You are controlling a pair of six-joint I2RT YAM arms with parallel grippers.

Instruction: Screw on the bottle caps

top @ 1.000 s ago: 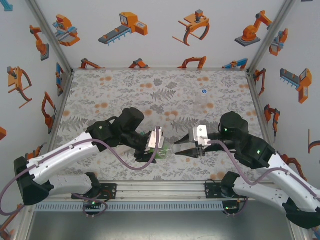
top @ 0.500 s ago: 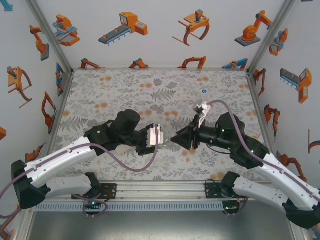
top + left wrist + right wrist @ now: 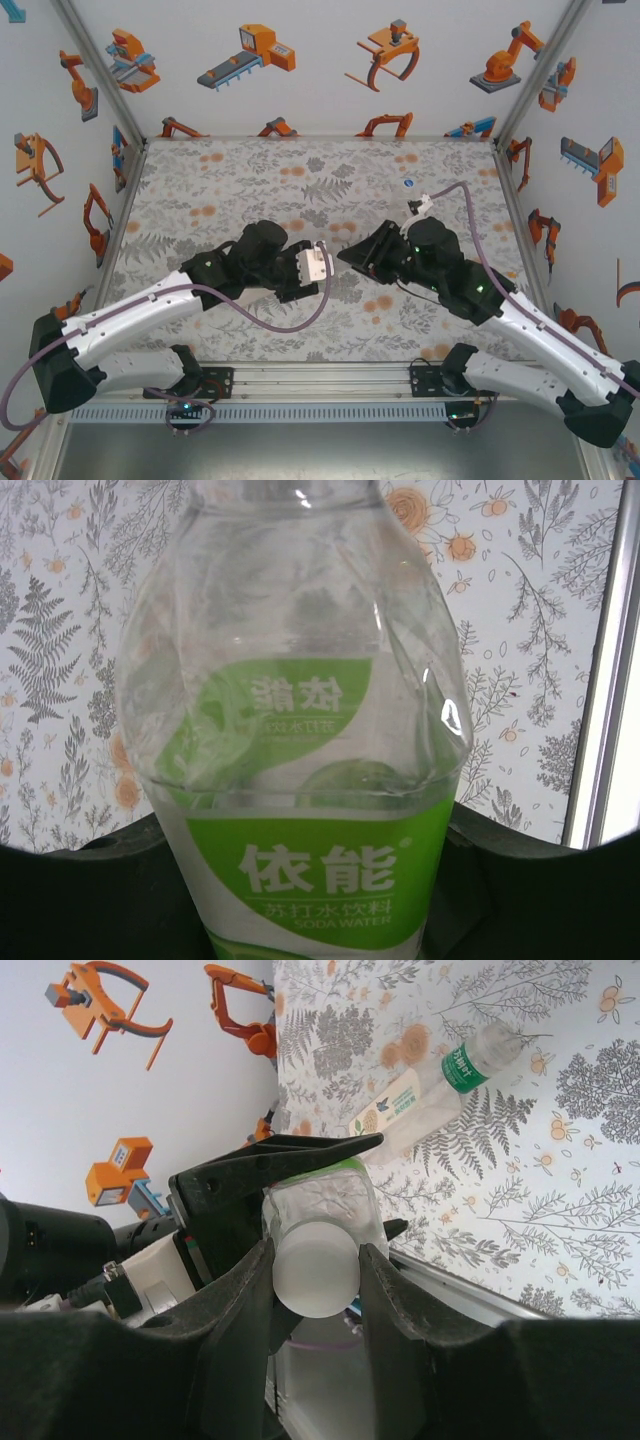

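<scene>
**A:** What has the right claw (image 3: 315, 1285) got?

**B:** It is pinched tight on a whitish cap (image 3: 315, 1260), with one of its fingers (image 3: 245, 1300) on each side of the rim. The cap sits on the mouth of the labelled bottle (image 3: 310, 730), end-on to that wrist's camera.

**A:** Why take it across the rim?

**B:** My reading is that a roll of the wrist then turns the cap about the bottle's own axis. That is what threading it on needs.

**A:** And the left claw (image 3: 310, 880)?

**B:** It is clamped on the bottle's body at the green-and-white label, a finger on either flank. It holds the bottle roughly level, neck toward the right arm, lifted above the middle of the table (image 3: 200, 170). I take it for the vice, there to stop the bottle spinning along with the cap.

**A:** Why off the table?

**B:** Probably for room. The two arms meet nose to nose, and nothing fouls the turning wrist.

**A:** Is the cap fully home?

**B:** I cannot tell. The fingers hide the thread.

**A:** Anything further out?

**B:** A second bottle (image 3: 440, 1085) lies on its side on the table, clear with a green band, well apart from the held one. A small blue cap (image 3: 408, 184) sits on a clear upright bottle, right of centre toward the back. I judge the lying one is waiting its turn.
</scene>
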